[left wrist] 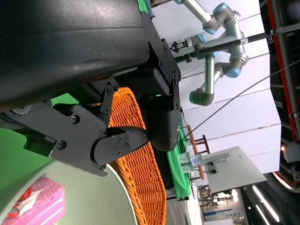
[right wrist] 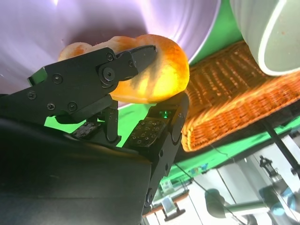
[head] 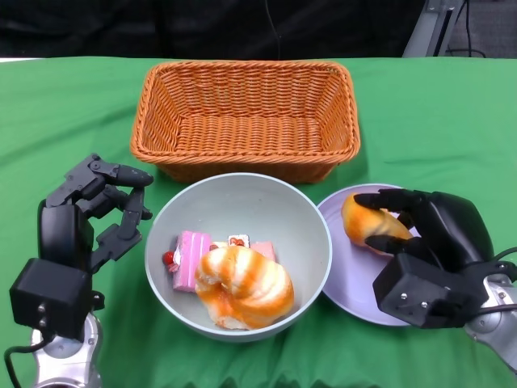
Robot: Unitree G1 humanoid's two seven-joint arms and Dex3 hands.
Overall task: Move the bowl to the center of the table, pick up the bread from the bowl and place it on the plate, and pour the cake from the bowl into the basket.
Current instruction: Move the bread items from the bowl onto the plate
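Orange bread (head: 361, 221) gripped by right hand (head: 420, 234) over plate (head: 347, 279) | left hand (head: 101, 206) closed, empty, beside bowl (head: 311, 234)

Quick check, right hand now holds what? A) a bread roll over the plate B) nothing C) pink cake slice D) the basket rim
A: the right hand grips a bread roll over the lavender plate; the right wrist view shows its fingers wrapped on the roll. A second bread and the pink cake sit in the bowl.

bowl (head: 311, 234): bread (head: 242, 284), cake (head: 192, 259) | plate (head: 343, 267): bread roll (head: 362, 222)
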